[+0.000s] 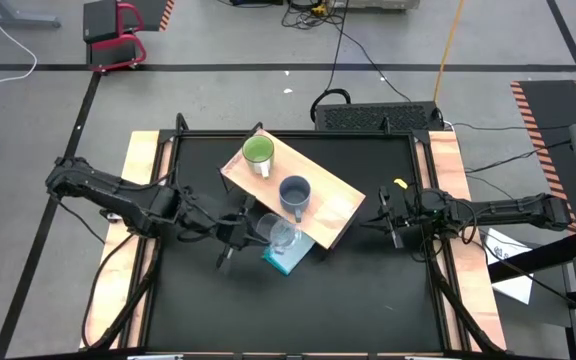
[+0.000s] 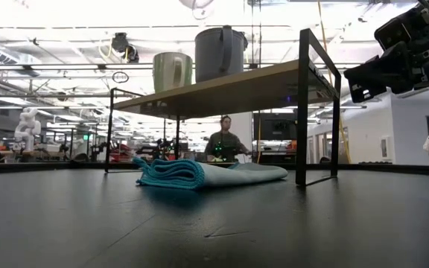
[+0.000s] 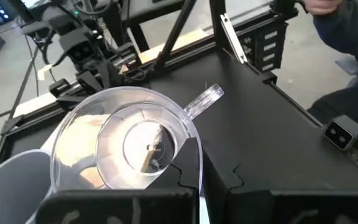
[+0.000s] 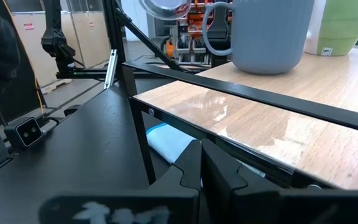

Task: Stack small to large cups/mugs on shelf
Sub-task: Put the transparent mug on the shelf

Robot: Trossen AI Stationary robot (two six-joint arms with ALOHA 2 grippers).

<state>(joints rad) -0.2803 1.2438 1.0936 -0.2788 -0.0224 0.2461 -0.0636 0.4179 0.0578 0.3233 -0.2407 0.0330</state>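
The shelf [image 1: 328, 205] is a light wooden board on thin dark legs, standing askew mid-table. On it stand a lime-green mug [image 1: 258, 153] and a grey-blue mug [image 1: 295, 193]. My left gripper [image 1: 256, 229] is shut on a clear glass cup [image 3: 126, 146], held in the air over the shelf's near-left edge. In the right wrist view the cup [image 4: 163, 6] shows higher than the grey-blue mug [image 4: 266, 31]. My right gripper [image 1: 388, 215] waits shut at the table's right side, level with the shelf, touching nothing. My left gripper pinches the glass cup's wall at the rim [image 3: 190, 132], right beside its clear handle [image 3: 205, 99], between its two fingers. The fingers come from the table's left, slanting a little downward. The cup is lifted clear, mouth up; whether one finger is inside it is hidden.
A folded light-blue cloth [image 2: 192, 173] lies on the black tabletop under the shelf's near edge. The shelf's dark legs [image 2: 302, 112] stand around it. People [image 2: 226, 141] are in the room beyond the table.
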